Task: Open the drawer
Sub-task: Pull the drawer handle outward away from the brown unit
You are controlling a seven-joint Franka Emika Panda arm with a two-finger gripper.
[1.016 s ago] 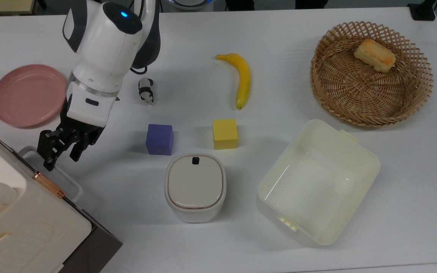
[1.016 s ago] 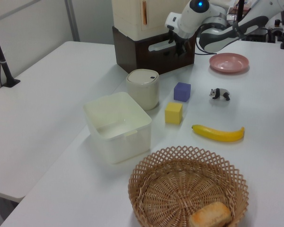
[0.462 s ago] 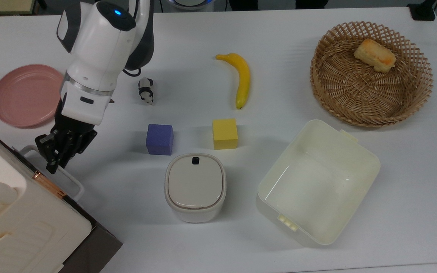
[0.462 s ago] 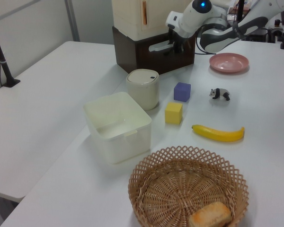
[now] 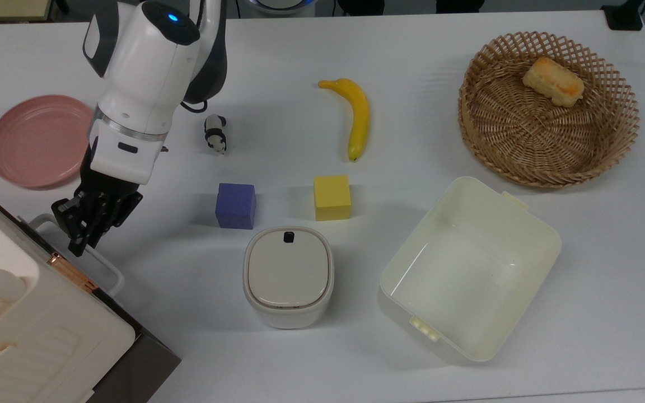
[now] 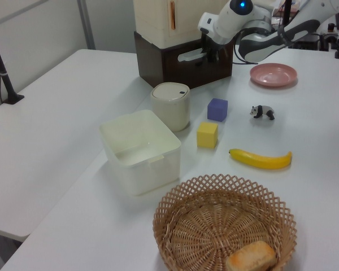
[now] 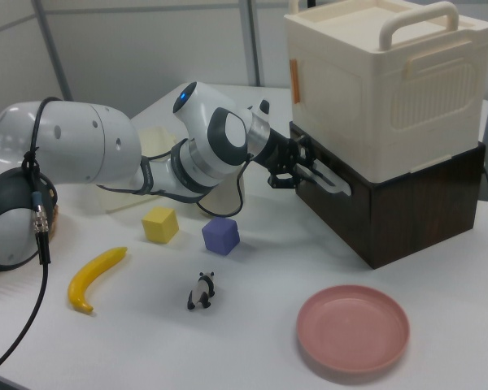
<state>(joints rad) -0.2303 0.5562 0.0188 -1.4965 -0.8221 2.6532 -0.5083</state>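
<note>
The drawer [image 7: 366, 213] has a dark brown front panel and sits under the cream cabinet [image 7: 386, 89]; its front looks flush with the cabinet. A white loop handle [image 5: 107, 268] juts from the panel toward the table. My gripper [image 5: 80, 242] reaches down from the white arm, its black fingers [image 7: 302, 166] shut on the near end of the handle [image 7: 332, 182]. In the left view the gripper [image 6: 210, 54] sits at the handle's [image 6: 189, 55] right end, in front of the drawer [image 6: 181, 70].
A pink plate [image 5: 40, 140] lies beside the arm. A panda figure [image 5: 216, 133], purple cube [image 5: 235, 205], yellow cube [image 5: 332, 197] and banana [image 5: 358, 117] lie mid-table. A lidded beige bin [image 5: 288, 275], cream tub [image 5: 468, 268] and wicker basket [image 5: 546, 109] holding bread [image 5: 553, 81] stand further right.
The fingers stood spread a second ago and have come together on the handle. The wrist shifted slightly to the top view's left, then held still.
</note>
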